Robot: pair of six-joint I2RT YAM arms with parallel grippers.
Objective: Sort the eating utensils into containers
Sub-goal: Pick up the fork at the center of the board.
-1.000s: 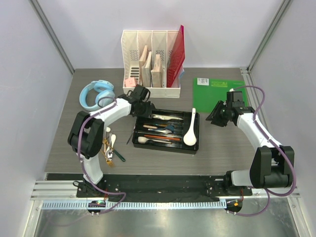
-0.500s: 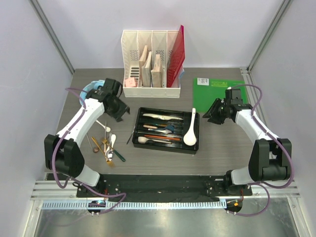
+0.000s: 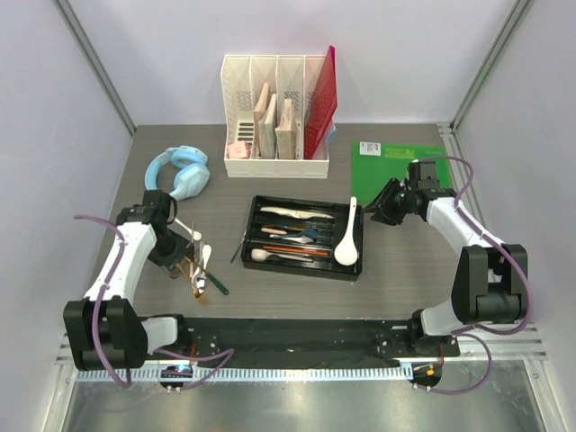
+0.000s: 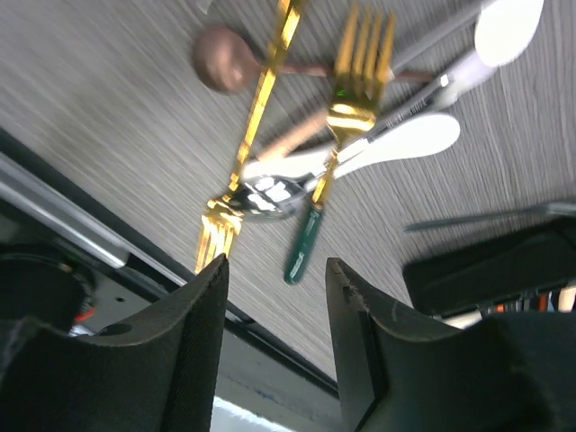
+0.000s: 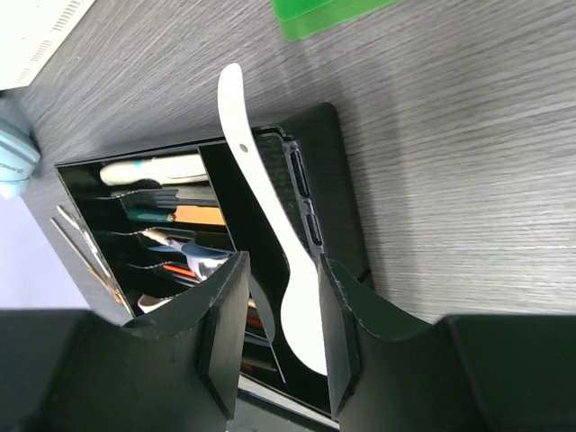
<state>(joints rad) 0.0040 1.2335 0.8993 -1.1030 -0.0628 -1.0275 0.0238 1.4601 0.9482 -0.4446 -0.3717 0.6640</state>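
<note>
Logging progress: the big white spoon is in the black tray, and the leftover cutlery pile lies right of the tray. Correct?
Not quite. The top view shows the leftover cutlery pile lying left of the black tray. The big white spoon is in the tray.

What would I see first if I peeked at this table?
Probably the big white spoon, poking out of the right end of the black tray in the middle. Then the shiny gold forks in a heap of cutlery left of it, and the blue headphones at the back left.
</note>
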